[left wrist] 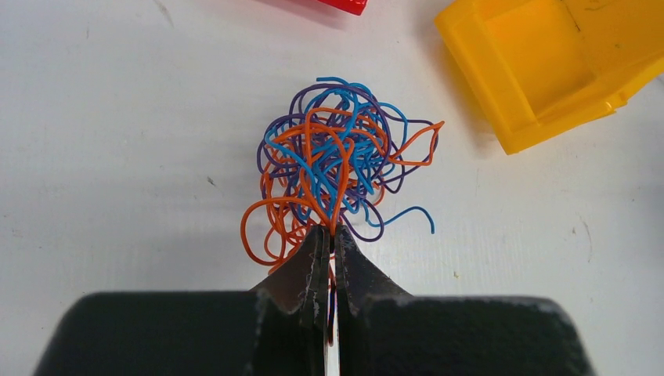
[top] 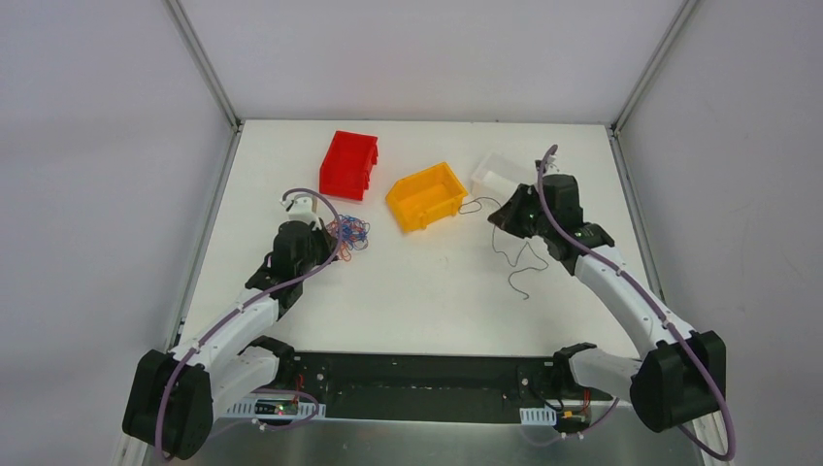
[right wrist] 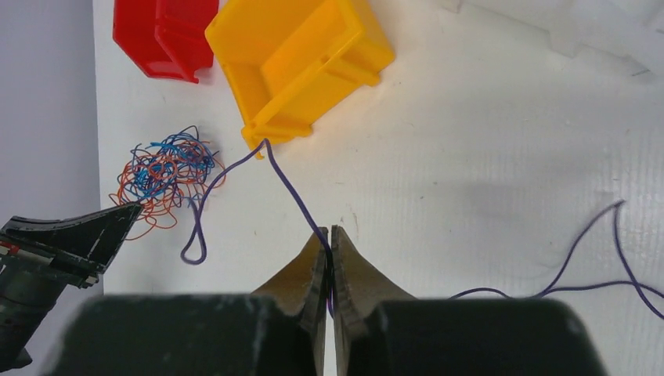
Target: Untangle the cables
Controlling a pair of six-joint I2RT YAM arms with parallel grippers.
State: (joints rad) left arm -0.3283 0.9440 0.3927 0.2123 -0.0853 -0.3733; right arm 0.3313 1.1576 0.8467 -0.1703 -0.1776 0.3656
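A tangle of cables in blue, orange and purple lies on the white table, left of the middle. My left gripper is at its near edge and shut on orange strands of it. My right gripper is shut on a single purple wire. That wire runs past the yellow bin's corner, makes a small loop and ends short of the tangle. Its other end trails loose on the table to the right. In the top view the right gripper is right of the yellow bin.
A red bin stands at the back left. A yellow bin stands in the middle, between the two grippers. A clear bin stands behind the right gripper. Grey walls close in the table's sides and back.
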